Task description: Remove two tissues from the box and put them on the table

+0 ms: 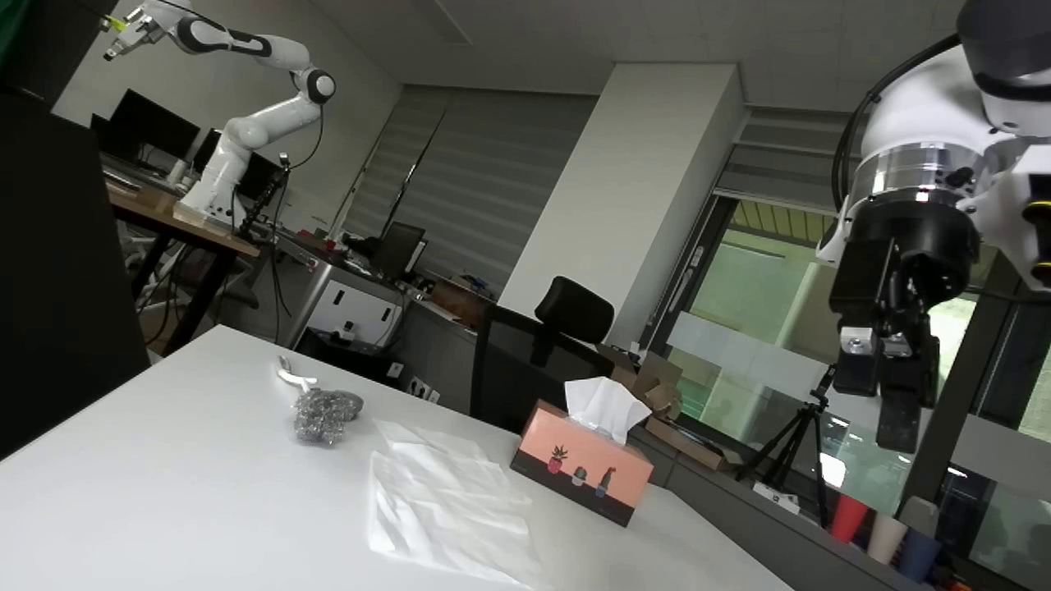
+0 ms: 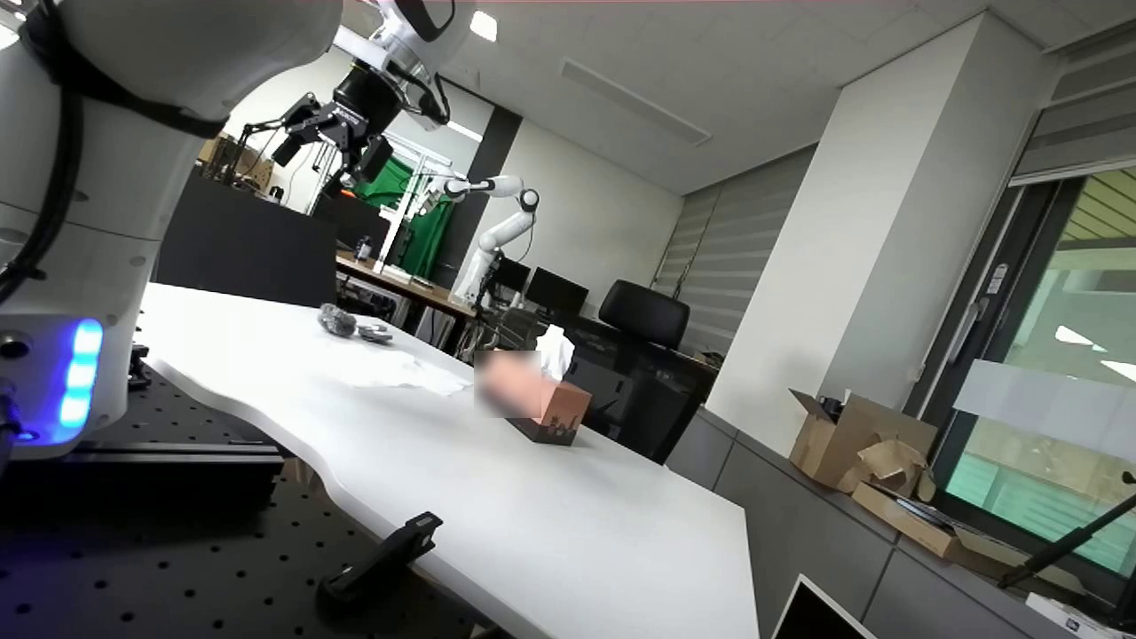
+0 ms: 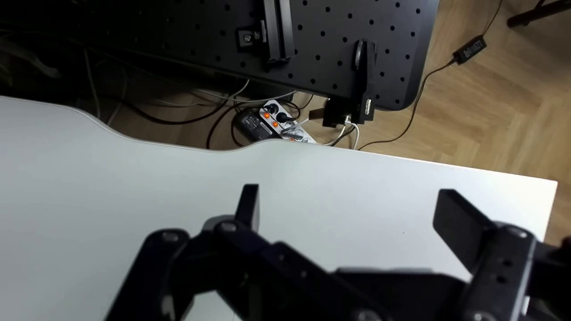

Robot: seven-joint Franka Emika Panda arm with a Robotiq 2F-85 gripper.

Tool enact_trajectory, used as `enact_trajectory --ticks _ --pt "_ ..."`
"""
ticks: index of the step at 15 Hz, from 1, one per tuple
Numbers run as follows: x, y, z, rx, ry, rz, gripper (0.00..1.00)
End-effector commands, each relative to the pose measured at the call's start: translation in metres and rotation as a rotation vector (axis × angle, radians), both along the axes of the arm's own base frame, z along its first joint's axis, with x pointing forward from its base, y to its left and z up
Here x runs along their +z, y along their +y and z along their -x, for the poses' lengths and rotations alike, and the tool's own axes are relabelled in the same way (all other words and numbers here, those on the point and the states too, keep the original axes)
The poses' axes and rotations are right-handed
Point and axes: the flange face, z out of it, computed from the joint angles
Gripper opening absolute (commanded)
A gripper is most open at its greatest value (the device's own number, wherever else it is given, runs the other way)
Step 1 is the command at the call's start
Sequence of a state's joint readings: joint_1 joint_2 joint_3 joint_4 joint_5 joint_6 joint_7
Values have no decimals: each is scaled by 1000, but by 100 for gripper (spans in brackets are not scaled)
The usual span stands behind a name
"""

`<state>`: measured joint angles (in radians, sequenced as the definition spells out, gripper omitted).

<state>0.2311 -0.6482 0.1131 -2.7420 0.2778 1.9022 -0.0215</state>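
The tissue box (image 1: 579, 468) is parked upright on the white table (image 1: 205, 501), close to the edge by the black office chair (image 1: 575, 316). It's done up in salmon pink with a dark band along the bottom, and three little potted plants are printed on the long side. (Part of it is smudged out by a blurry patch in an exterior view, so that bit can't really be judged there.) A white tissue (image 1: 603, 408) is seen poking up out of the top.

Just beside the box, thin white tissues (image 1: 447, 509) are spread flat on the table, creased and kind of see-through. Exactly how many sheets are layered there can't be told, and neither can whether the box is touched by them. Further along, a crinkly grey bundle (image 1: 323, 416) is set next to a small white thing (image 1: 294, 376) that can't be identified.

The gripper (image 3: 350, 214) is held up high, well apart from the box. Its fingers are spread wide, with bare tabletop seen between them in the wrist view. On the arm (image 2: 98, 213), a strip of blue light (image 2: 80, 373) is lit.

Past the table's wavy edge, a black perforated board (image 3: 330, 49) can be spotted, plus a power strip (image 3: 285, 122) with orange lights, laid on the wood floor (image 3: 490, 125). In the background, a second robot arm (image 1: 283, 119) is mounted on a desk (image 1: 168, 213), and cardboard boxes (image 2: 870, 453) are stacked by the window.
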Motion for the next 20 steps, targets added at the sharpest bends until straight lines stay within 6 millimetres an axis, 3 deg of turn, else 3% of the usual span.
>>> enact_trajectory --ticks 1,6,12,18,19,20 --pt "1 0 0 0 1 0 100" --pt "-6 -23 -36 48 -156 127 100" --pt "-24 -74 -97 94 -292 272 100" --pt "-26 -127 -166 -20 -409 348 100" --pt "-26 -117 -139 32 -414 325 100" --pt "-28 -122 -146 28 -408 325 100"
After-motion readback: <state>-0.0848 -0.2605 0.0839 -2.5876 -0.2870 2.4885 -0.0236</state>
